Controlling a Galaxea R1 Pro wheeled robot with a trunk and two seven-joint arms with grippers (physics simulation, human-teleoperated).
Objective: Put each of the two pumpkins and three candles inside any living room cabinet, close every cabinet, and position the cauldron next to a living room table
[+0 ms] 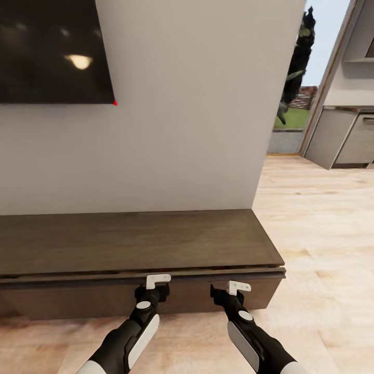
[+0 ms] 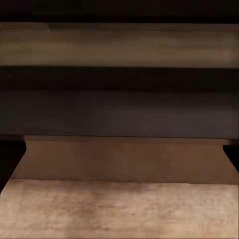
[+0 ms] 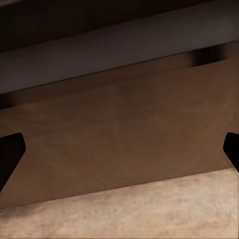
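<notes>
Head view: both arms reach low at the cabinet (image 1: 130, 241) front, left gripper (image 1: 157, 281) and right gripper (image 1: 238, 286) just under its top edge; right fingers (image 3: 10, 154) spread wide, left's state unclear.

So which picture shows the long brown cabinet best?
The head view: you see part of the cabinet's top, with its front face and right end, below the wall, both arms reaching toward it. The left wrist view shows just a close, blurry strip of its dark front; the right wrist view likewise, tilted.
</notes>
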